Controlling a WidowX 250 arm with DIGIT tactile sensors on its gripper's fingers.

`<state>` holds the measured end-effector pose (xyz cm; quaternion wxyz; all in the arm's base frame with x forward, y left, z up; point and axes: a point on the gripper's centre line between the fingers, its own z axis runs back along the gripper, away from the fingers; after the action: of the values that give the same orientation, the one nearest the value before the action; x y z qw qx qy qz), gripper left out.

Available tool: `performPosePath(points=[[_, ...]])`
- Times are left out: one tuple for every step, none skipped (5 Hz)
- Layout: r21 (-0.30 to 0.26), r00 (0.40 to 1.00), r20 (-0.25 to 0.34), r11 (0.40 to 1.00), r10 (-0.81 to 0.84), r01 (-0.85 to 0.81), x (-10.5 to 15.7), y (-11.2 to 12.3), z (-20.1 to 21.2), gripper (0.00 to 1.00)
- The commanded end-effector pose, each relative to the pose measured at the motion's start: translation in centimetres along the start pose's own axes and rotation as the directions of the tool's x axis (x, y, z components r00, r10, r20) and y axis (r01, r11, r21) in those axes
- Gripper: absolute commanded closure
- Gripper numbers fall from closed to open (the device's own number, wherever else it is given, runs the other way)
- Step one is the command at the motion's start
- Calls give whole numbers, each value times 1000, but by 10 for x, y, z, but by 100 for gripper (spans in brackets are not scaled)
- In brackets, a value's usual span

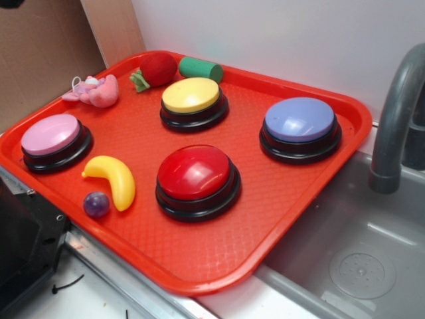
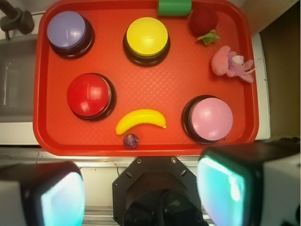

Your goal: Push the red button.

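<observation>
Exterior, glossy domed red button (image 1: 197, 174) (black base)

Seen from the exterior view: on a tray (image 1: 199, 282), four buttons. Front button (image 1: 197, 174) near the middle, back button (image 1: 191, 97) behind it, right button (image 1: 300, 123) toward the right edge, left button (image 1: 53, 136) at the left edge. Between left and front buttons, slightly nearer, a banana (image 1: 114, 179), with a small ball (image 1: 96, 204) just beside it at the near left. Along the back edge, left to right: plush animal (image 1: 96, 92), plush strawberry (image 1: 156, 70), cylinder (image 1: 200, 69). Right of the tray, a sink (image 1: 345, 252) with a faucet (image 1: 395, 126) behind.
</observation>
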<state>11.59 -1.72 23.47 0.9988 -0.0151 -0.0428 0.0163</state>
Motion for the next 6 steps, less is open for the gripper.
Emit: performPosePath(points=[[0, 1000, 0, 1000, 0, 0, 0, 0, 0, 0], [-141, 971, 44, 960, -237, 241, 45, -27, -55, 0], [-77, 878, 5, 875, -479, 478, 70, -74, -112, 0], [-28, 769, 4, 769, -639, 639, 56, -95, -139, 0], [-12, 750, 20, 750, -661, 661, 55, -96, -159, 0], [-13, 721, -32, 722, -692, 692, 57, -104, -174, 0]])
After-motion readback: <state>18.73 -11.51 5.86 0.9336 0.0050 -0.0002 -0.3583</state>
